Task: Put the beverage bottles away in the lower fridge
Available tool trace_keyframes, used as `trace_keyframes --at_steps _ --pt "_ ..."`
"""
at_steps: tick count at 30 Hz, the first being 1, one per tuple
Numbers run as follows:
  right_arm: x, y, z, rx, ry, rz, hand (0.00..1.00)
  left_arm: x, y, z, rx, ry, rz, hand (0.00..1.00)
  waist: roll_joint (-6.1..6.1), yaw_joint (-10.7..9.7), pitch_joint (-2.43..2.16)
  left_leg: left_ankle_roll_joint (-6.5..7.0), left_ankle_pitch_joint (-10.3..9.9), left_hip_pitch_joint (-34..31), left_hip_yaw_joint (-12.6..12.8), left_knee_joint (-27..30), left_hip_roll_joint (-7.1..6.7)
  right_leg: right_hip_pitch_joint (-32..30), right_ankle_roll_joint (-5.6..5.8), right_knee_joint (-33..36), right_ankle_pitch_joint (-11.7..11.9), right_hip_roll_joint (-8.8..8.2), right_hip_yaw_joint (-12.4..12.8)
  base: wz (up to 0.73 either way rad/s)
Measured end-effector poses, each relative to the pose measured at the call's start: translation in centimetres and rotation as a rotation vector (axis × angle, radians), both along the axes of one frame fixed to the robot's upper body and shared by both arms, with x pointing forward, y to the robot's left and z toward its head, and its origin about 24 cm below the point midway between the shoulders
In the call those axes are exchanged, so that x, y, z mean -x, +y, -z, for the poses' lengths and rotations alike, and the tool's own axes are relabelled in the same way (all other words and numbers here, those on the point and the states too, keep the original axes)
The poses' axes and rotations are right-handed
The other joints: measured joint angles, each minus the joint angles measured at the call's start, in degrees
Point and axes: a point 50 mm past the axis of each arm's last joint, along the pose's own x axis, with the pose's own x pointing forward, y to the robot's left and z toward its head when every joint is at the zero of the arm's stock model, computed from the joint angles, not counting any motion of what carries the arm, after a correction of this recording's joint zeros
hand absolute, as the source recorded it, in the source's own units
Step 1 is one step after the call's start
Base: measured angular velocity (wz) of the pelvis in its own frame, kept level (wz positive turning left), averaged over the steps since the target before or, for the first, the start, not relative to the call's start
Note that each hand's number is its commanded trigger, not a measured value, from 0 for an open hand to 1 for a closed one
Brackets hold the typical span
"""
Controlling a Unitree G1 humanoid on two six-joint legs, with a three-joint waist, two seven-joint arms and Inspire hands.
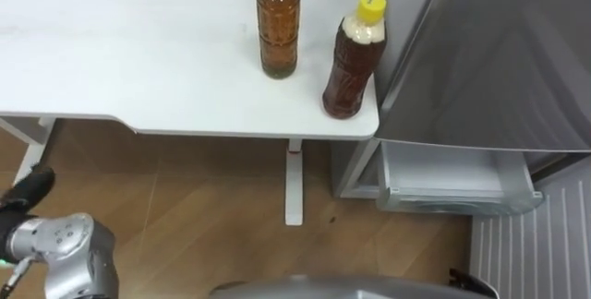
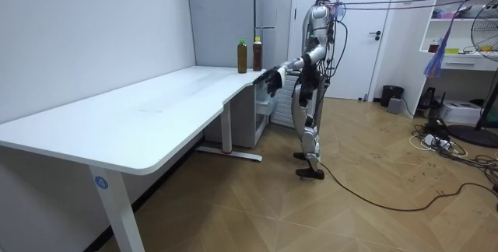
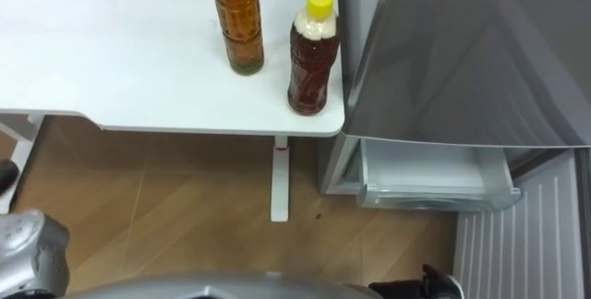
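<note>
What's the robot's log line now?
drinks: green-cap bottle, yellow-cap bottle | on: white table, upright | lower fridge: open | left robot hand: off bottles

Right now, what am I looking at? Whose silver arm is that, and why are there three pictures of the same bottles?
It is a robot shaped like a person, with two arms that end in hands. Two pictures come from the camera eyes in its head, looking down, so they nearly match. The third comes from a camera in the room and sees the whole robot standing by a white table. The silver arm is its own left arm, with the dark left hand at the edge; its right hand peeks in at the bottom. On the table stand two drinks: a green-capped bottle and a yellow-capped bottle near the corner. Neither is held. Beside the table is a grey fridge with its lower part open, where the drinks should go.
</note>
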Motion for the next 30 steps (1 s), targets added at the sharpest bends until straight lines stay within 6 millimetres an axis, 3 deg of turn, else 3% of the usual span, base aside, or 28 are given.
trace_keyframes --at_steps 15,19,23,30 --pt "0.3 -0.1 0.0 -0.028 -0.022 -0.004 0.00 -2.4 -1.3 -8.2 -0.338 -0.235 0.170 0.00 0.52 -0.7 0.16 -0.06 0.0 -0.1 -0.1 -0.2 -0.06 -0.1 -0.04 -0.4 0.0 0.17 0.5 0.00" --pt "0.2 -0.2 -0.1 -0.025 -0.024 -0.011 0.00 -2.9 -2.6 -11.9 -0.416 -0.383 0.270 0.00 0.89 -2.1 0.40 -0.04 0.0 0.0 -0.1 -0.1 -0.29 0.3 -0.04 -1.0 0.0 0.01 0.7 -0.02" --pt "-0.1 -0.4 -0.1 -0.019 -0.040 -0.017 0.00 -4.2 -4.5 -13.0 -0.509 -0.378 0.440 0.00 1.23 -2.5 1.00 -0.04 0.1 -0.1 -0.1 -0.1 -0.33 0.3 -0.03 -1.0 0.0 -0.08 0.8 0.00" --pt "-1.1 -0.1 0.0 -0.045 -0.039 -0.032 0.00 -5.8 -7.8 -14.7 -0.492 -0.458 0.756 0.00 0.77 -3.9 0.78 -0.02 0.1 -1.0 -0.1 -0.1 -0.23 -0.6 -0.05 -1.0 0.0 0.02 0.7 0.02"
